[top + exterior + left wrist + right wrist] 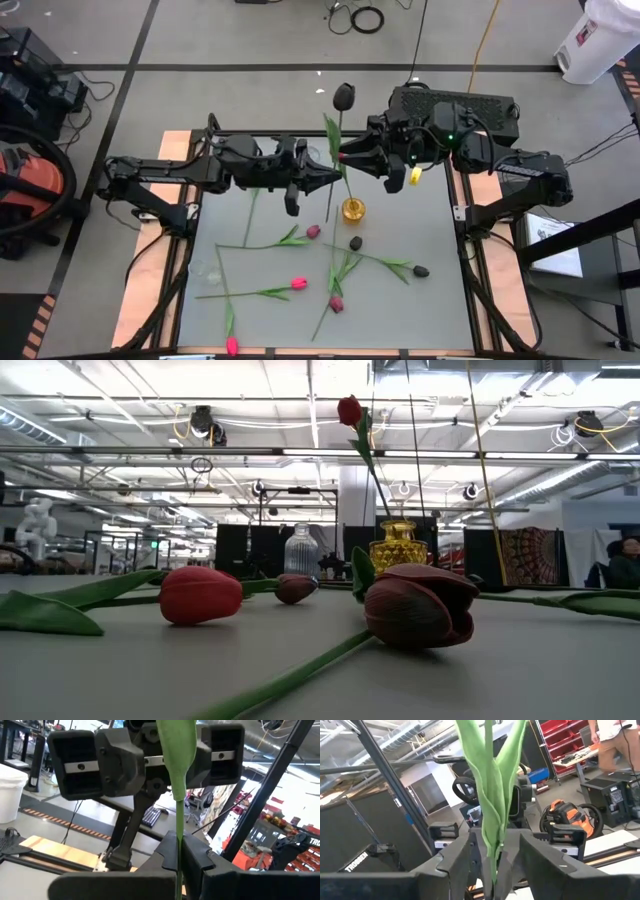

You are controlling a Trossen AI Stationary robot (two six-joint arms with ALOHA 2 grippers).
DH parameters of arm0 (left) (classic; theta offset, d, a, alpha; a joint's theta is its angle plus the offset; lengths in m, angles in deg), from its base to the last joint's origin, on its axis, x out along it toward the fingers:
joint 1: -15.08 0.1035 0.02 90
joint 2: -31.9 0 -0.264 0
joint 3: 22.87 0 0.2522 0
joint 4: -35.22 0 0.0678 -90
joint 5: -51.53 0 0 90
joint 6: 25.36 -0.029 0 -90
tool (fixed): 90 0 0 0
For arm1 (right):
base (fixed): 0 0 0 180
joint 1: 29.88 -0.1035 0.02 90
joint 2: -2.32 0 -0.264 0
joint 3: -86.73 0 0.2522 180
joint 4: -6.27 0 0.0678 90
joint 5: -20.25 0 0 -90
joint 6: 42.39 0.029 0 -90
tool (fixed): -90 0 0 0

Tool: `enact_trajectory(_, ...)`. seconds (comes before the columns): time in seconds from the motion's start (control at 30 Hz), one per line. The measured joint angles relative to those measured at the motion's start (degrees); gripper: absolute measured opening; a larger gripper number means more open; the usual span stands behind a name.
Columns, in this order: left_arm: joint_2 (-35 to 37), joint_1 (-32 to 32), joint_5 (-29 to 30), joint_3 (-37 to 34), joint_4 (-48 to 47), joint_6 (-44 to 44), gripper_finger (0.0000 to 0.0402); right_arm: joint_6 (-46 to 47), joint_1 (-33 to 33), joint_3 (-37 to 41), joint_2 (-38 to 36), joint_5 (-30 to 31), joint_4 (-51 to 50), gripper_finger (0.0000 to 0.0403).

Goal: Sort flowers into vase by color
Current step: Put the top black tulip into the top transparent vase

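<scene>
A dark red flower [344, 95] stands upright over the table's far middle, and its green stem [372, 470] runs down into the yellow vase [353, 210]. My left gripper [338, 178] reaches in from the left and is shut on the stem of another flower, a near-black one held up in the air. My right gripper [345, 157] comes in from the right a little higher up. It is open, with its fingers on either side of the flower's leaves [492, 815]. Several more flowers [298, 284] lie flat on the grey table. My left gripper pinches the near-black flower's stem [178, 840] between its two fingers, just below the base of a leaf. The fingers are about level, come from the table's left and lie across the upright stem. Whether my right gripper's fingers [462, 855] touch the leaves, I cannot tell.
A clear glass vase [300, 550] stands left of the yellow vase [398, 545]. Loose tulips lie spread over the near half: bright pink [232, 346], maroon [336, 304] and near-black [421, 270]. Wooden strips [150, 290] edge the table on both sides.
</scene>
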Motion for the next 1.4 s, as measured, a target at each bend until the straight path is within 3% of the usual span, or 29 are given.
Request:
enact_trajectory(0.97,0.0,0.0,0.0,0.0,-0.3,-0.3,0.0004,3.0,-0.2,0.0,1.6,1.4,0.9,0.0161)
enact_trajectory(1.4,0.0,0.0,0.0,0.0,-0.7,-0.1,0.0004,3.1,-0.3,-0.1,2.5,1.4,6.4,0.0083)
